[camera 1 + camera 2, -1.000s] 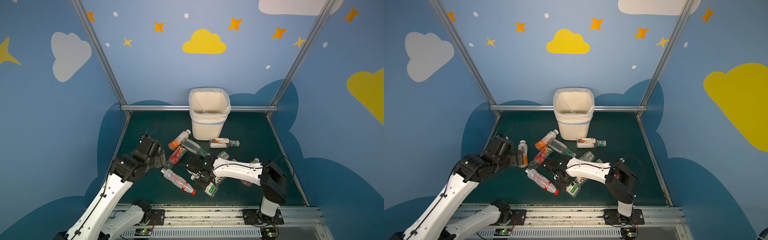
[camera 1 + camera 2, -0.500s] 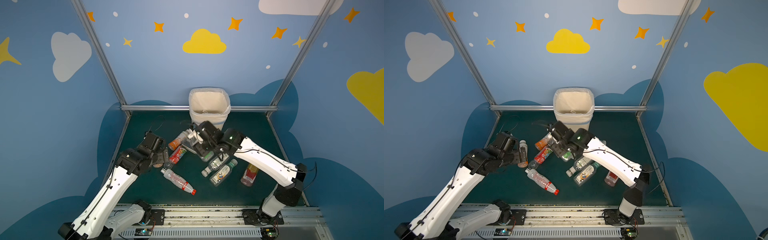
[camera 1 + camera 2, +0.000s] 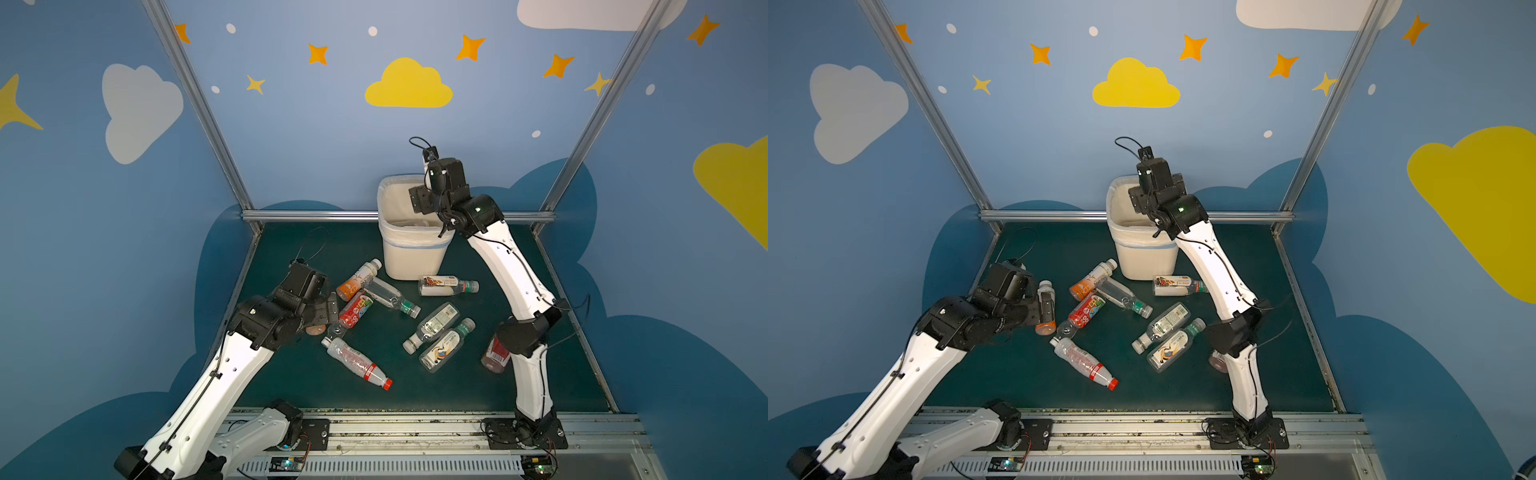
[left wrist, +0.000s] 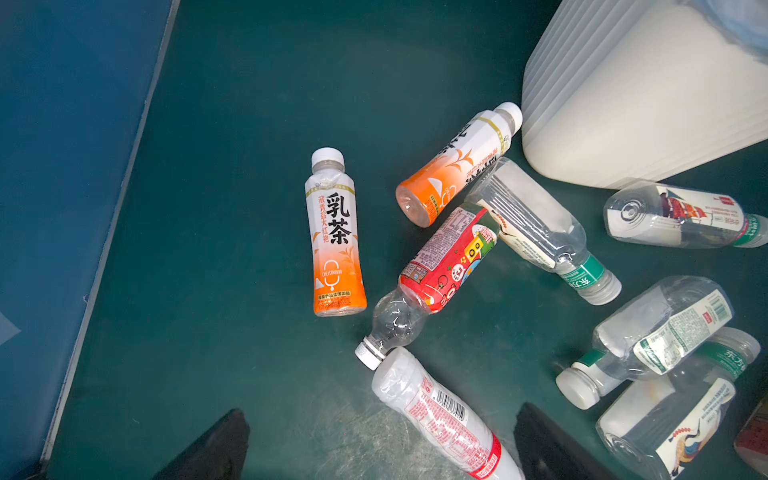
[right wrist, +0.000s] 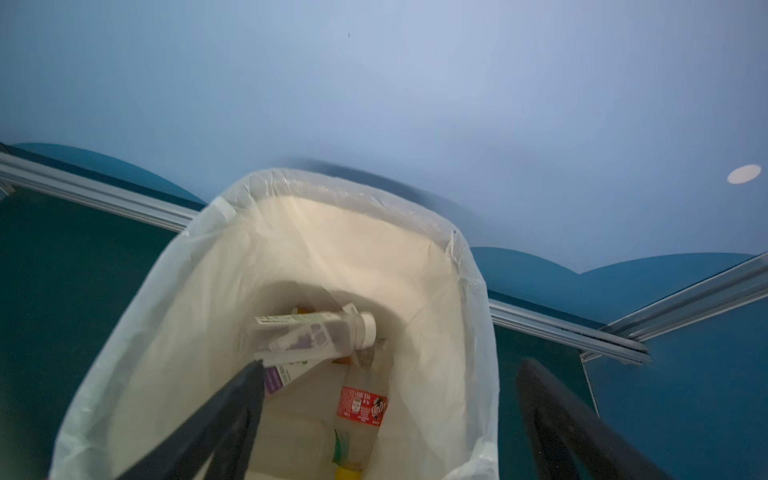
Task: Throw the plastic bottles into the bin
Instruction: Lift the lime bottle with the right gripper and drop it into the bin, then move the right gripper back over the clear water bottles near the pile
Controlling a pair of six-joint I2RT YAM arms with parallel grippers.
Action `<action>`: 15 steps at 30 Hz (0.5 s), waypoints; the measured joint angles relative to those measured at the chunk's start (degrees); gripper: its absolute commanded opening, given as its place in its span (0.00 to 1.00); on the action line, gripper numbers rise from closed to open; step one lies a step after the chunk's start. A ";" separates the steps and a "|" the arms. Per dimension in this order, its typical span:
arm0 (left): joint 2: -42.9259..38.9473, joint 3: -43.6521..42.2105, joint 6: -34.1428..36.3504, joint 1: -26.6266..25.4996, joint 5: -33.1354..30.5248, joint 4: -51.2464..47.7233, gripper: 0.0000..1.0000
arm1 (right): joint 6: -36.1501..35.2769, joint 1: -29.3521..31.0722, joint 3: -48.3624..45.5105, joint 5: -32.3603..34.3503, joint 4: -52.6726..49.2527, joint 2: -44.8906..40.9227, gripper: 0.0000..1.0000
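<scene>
The cream bin [image 3: 411, 249] [image 3: 1144, 257] stands at the back of the green table. My right gripper [image 3: 422, 201] [image 5: 392, 365] hangs open over its mouth, holding nothing. Inside the bin lie a purple-label bottle [image 5: 311, 336] and a red-label bottle [image 5: 361, 409]. Several plastic bottles lie on the table in front of the bin. Among them are an orange-and-white tea bottle [image 4: 336, 232] [image 3: 1045, 286], a red-label bottle [image 3: 357, 307] and a red-capped bottle [image 3: 357, 363]. My left gripper [image 3: 1044, 309] [image 4: 382, 413] hovers open above the pile's left side, over the tea bottle.
A dark red bottle [image 3: 494, 353] lies partly hidden behind my right arm's elbow. A white-label bottle [image 3: 446, 286] rests against the bin's front. Metal frame rails [image 3: 316, 215] and blue walls close in the table at the back and sides.
My right gripper rose from the front of the pile to the bin with a bottle and opened; the bottle now lies in the bin. My left gripper shifted slightly over the tea bottle.
</scene>
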 measured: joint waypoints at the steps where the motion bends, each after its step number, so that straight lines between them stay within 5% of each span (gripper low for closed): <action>1: -0.50 -0.33 0.00 0.02 0.15 -0.17 1.00 | 1.16 -0.28 -6.54 -0.87 0.72 -4.26 0.94; 9: 1.92 -3.21 0.20 0.24 4.15 0.00 1.00 | 13.09 -2.82 -39.12 -10.23 0.61 -37.51 0.91; 15: 3.96 -4.63 0.52 0.26 7.80 3.19 0.99 | 21.42 -4.15 -56.59 -17.64 -5.57 -48.41 0.85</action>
